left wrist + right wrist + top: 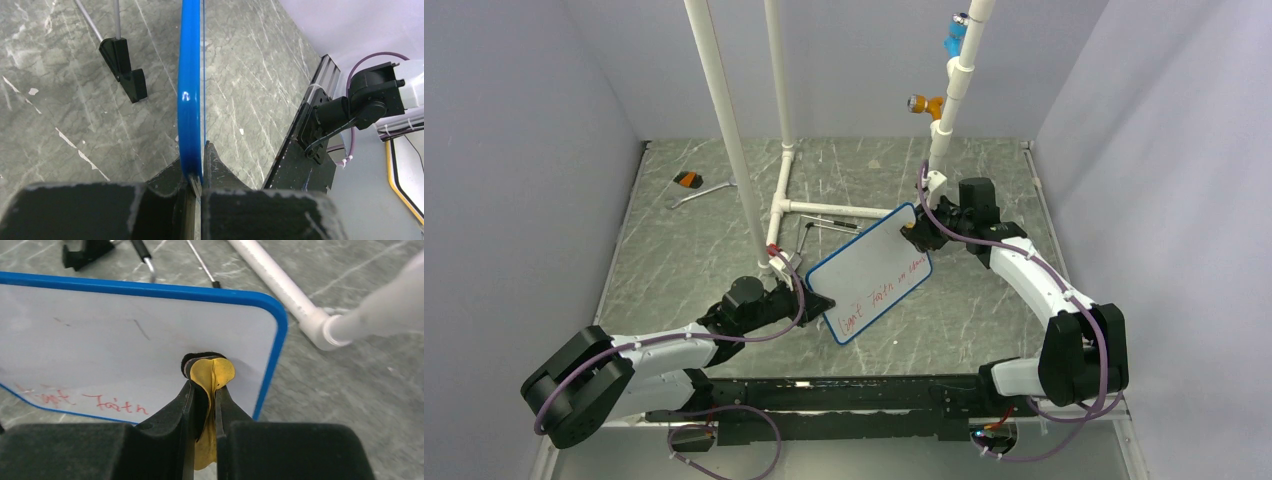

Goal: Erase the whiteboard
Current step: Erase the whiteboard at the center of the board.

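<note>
The whiteboard (870, 272) is a small white board with a blue frame, held tilted above the table, with red handwriting along its lower long edge. My left gripper (812, 300) is shut on the board's left edge; in the left wrist view the blue frame (190, 95) runs edge-on up from between the fingers (215, 165). My right gripper (914, 236) is shut on a folded yellow and black eraser pad (212, 374), pressed against the white face near the board's right corner (150, 335). Red writing (115, 404) shows low on the board.
White PVC pipes (724, 120) rise from the table behind the board, with a horizontal pipe (824, 208) on the surface. A thin black-tipped metal stand (125, 67) lies behind the board. A wrench and an orange-black tool (688, 180) lie at the back left.
</note>
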Robot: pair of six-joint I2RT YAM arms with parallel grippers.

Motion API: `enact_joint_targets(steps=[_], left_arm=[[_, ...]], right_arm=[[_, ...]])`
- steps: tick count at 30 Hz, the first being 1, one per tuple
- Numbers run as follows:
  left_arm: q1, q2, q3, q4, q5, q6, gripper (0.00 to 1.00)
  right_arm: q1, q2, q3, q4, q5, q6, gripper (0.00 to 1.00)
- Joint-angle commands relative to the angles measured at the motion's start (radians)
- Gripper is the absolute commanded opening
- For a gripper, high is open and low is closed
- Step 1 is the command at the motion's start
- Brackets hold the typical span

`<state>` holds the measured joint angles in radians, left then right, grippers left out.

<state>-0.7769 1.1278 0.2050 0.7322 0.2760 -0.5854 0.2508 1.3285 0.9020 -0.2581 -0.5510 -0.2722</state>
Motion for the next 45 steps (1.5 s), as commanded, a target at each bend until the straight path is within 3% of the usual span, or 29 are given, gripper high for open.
enact_joint_targets(steps=[1, 5, 9, 15, 21, 27, 33, 40, 45], left_arm=[[-0.016, 0.002, 0.051, -0.059, 0.078, 0.066, 0.00], [-0.016, 0.005, 0.050, -0.051, 0.080, 0.072, 0.00], [-0.017, 0.019, 0.044, -0.015, 0.083, 0.076, 0.00], [-0.017, 0.020, 0.048, 0.000, 0.083, 0.093, 0.00], [-0.017, 0.015, 0.049, -0.019, 0.076, 0.100, 0.00], [-0.017, 0.007, 0.068, -0.061, 0.088, 0.103, 0.00], [-0.017, -0.049, 0.047, -0.081, 0.069, 0.112, 0.00], [-0.015, -0.093, 0.024, -0.088, 0.056, 0.124, 0.00], [-0.017, -0.096, 0.050, -0.129, 0.064, 0.147, 0.00]], right_arm=[[-0.022, -0.013, 0.003, 0.020, 0.015, -0.057, 0.00], [0.020, 0.027, 0.040, -0.124, -0.148, -0.170, 0.00], [0.100, -0.005, 0.012, -0.078, -0.095, -0.167, 0.00], [0.050, -0.022, 0.012, 0.013, 0.082, -0.076, 0.00], [0.047, -0.009, 0.029, -0.062, -0.004, -0.166, 0.00], [0.039, -0.013, 0.024, -0.019, 0.123, -0.132, 0.00], [0.072, 0.017, 0.039, -0.123, -0.084, -0.192, 0.00], [0.053, 0.009, 0.045, -0.086, -0.002, -0.149, 0.00], [0.013, -0.022, 0.024, -0.072, -0.025, -0.143, 0.00]])
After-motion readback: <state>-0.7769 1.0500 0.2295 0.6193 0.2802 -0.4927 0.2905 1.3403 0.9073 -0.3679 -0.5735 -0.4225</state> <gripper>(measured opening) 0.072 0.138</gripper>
